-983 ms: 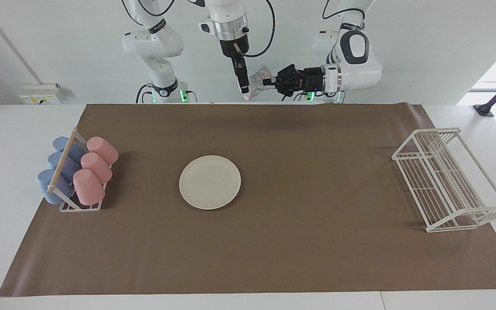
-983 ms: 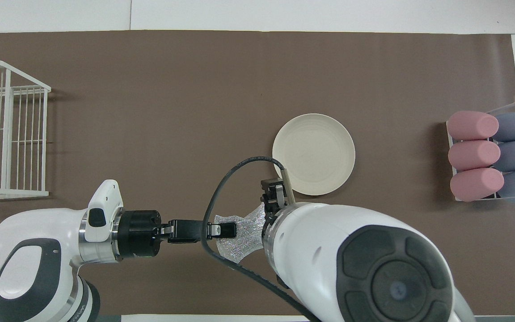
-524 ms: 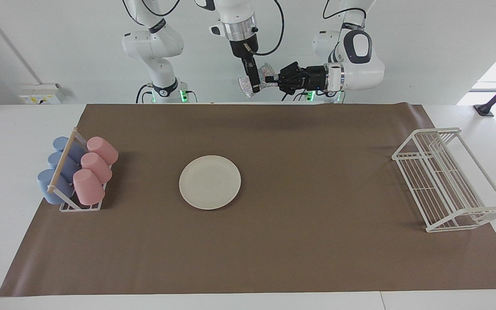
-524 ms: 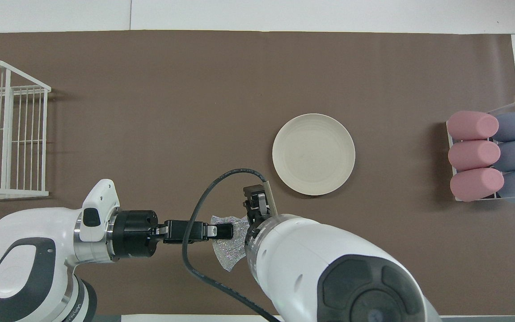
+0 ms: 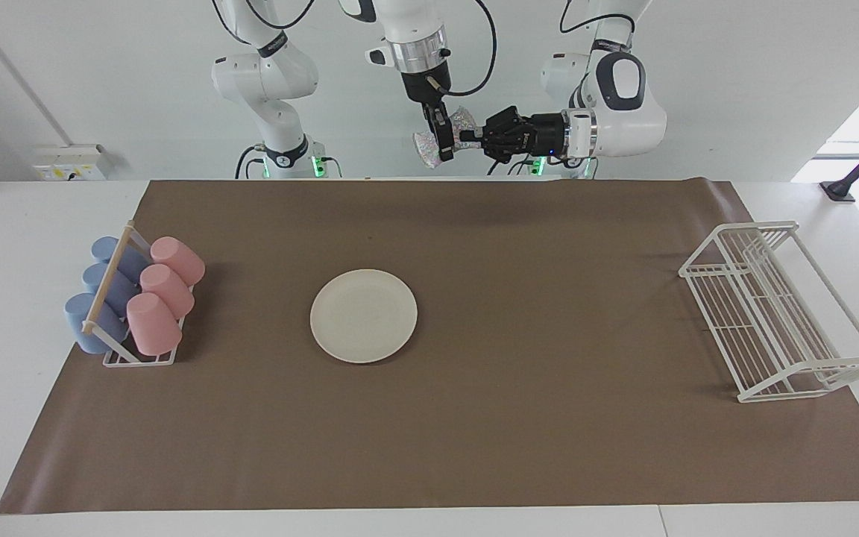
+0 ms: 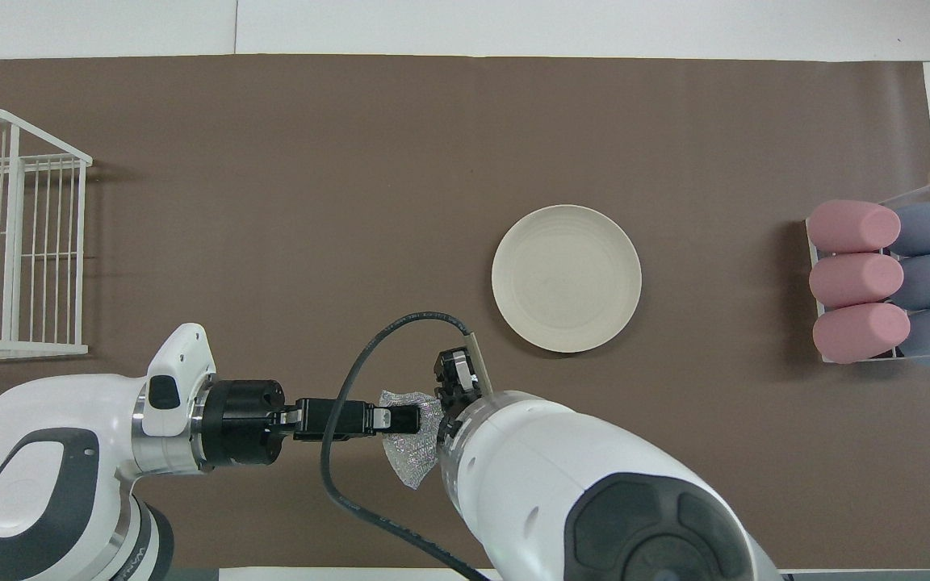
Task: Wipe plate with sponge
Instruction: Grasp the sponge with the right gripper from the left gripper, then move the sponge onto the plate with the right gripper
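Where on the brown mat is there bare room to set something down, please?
The widest bare stretch of mat lies between the plate and the wire rack. A narrower gap separates the plate from the cup holder. It is crowded above the mat's edge nearest the robots, where both grippers meet at the sponge.

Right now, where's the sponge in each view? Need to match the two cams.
Facing view: sponge at top centre, up in the air between the left gripper and right gripper.
Overhead view: sponge low and just short of centre, at the left gripper's tip, partly under the right arm.
Shared landmark: the plate, lying farther from the robots.
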